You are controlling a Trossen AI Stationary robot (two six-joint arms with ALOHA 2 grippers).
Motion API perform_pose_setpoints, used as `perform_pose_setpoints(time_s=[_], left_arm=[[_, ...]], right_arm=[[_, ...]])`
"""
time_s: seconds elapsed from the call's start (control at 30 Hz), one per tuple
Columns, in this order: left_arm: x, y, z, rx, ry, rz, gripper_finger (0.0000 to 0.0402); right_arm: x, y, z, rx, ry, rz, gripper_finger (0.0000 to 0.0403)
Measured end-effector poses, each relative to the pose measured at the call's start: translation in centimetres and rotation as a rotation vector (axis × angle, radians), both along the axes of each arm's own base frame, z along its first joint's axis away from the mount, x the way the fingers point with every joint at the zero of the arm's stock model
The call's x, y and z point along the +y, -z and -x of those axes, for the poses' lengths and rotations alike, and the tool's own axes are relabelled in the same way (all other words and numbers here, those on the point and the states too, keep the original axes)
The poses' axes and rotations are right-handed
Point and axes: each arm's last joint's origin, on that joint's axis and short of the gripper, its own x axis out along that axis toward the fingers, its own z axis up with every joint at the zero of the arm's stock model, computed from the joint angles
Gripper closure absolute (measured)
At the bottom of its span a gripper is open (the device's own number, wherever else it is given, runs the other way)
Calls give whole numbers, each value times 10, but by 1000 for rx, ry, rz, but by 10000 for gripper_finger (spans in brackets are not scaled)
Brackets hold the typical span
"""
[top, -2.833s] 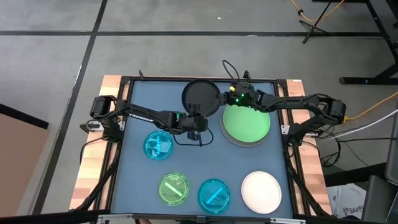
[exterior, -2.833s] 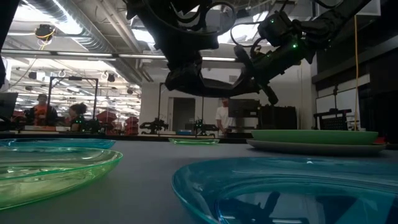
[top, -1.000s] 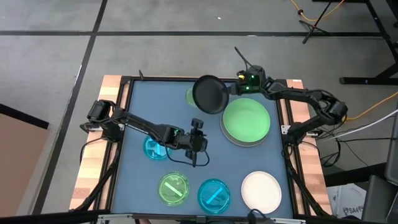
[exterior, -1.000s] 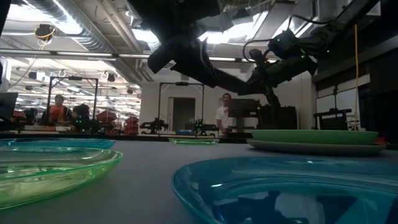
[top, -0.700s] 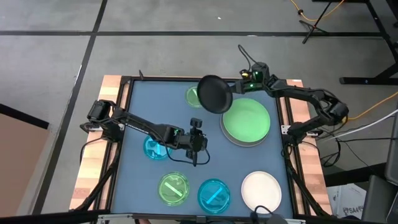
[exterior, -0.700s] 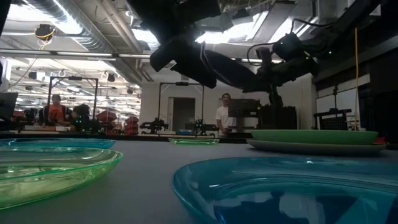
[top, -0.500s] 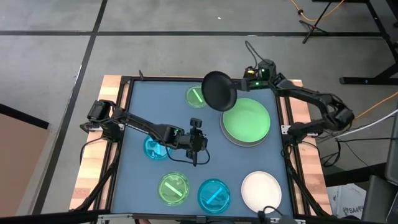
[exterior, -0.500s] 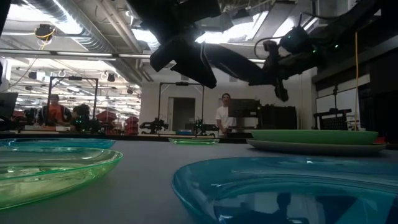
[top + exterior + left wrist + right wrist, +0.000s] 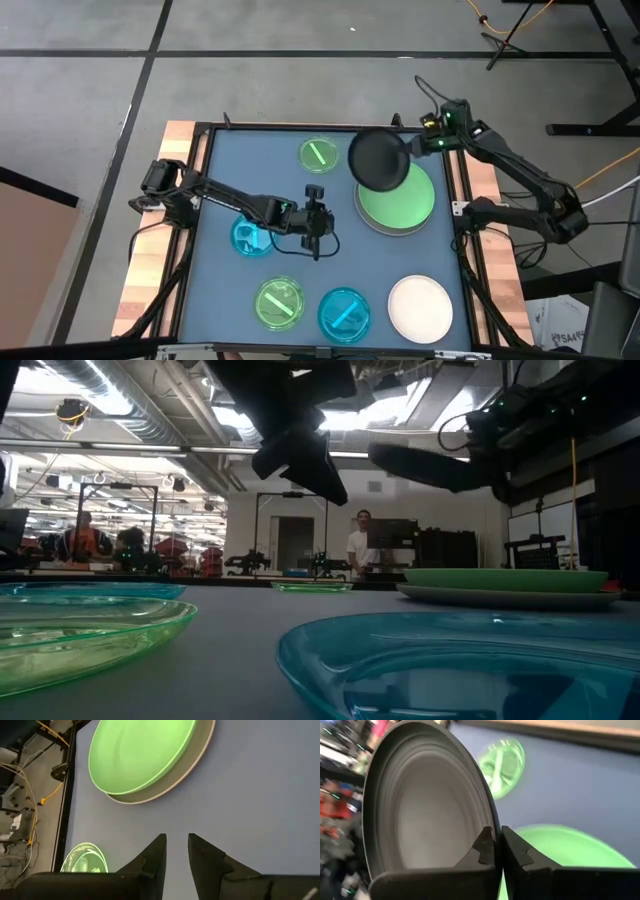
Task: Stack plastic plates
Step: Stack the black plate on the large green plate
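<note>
My right gripper point(image 9: 412, 148) is shut on a small black plate point(image 9: 378, 160) and holds it in the air over the far left rim of the large light green plate point(image 9: 398, 198). That green plate lies in a large grey plate point(image 9: 165, 785). A small green translucent plate point(image 9: 318, 154) lies at the far middle. My left gripper point(image 9: 318, 228) hovers open over bare table mid-left, nothing between its fingers point(image 9: 161, 845). Beside it lies a blue translucent plate point(image 9: 250, 237). My right gripper pinches the black plate's rim point(image 9: 489, 817) between its two fingers, on the edge nearest the table's right side. The fingers come from the far right, slanting down. The plate is lifted clear point(image 9: 430, 468) and juts out from the fingers toward the left, slightly tilted.
Along the near edge lie a green translucent plate point(image 9: 280, 302), a blue translucent plate point(image 9: 344, 312) and a white plate point(image 9: 419, 307). A dark frame point(image 9: 200, 200) rims the blue table top. People stand in the room beyond the table.
My right gripper has carried the black plate toward the table's right edge and a little upward, from over the far middle to above the light green plate's far left rim. This has uncovered the small green translucent plate.
</note>
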Motion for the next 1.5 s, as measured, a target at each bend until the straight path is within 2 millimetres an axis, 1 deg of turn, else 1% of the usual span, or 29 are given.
perform_pose_setpoints(time_s=[0.13,0.27,0.4,0.5,0.7,1.07,1.5], left_arm=[[4,0,-1,0,-12,0,328],[7,0,-1,-1,-19,0,328],[8,0,-1,-5,-21,1,328],[8,0,-1,-4,-21,1,328],[8,0,-1,-4,-21,1,328],[8,0,-1,-22,-51,30,328],[8,0,-1,-23,-52,30,328]], right_arm=[[11,7,8,123,-22,-22,403],[17,16,15,259,-29,-35,403],[22,21,20,351,-56,-46,403],[25,22,22,396,-63,-48,403],[22,25,24,510,-2,-8,403],[9,44,17,593,-22,-74,403],[3,55,13,632,-37,-121,403]])
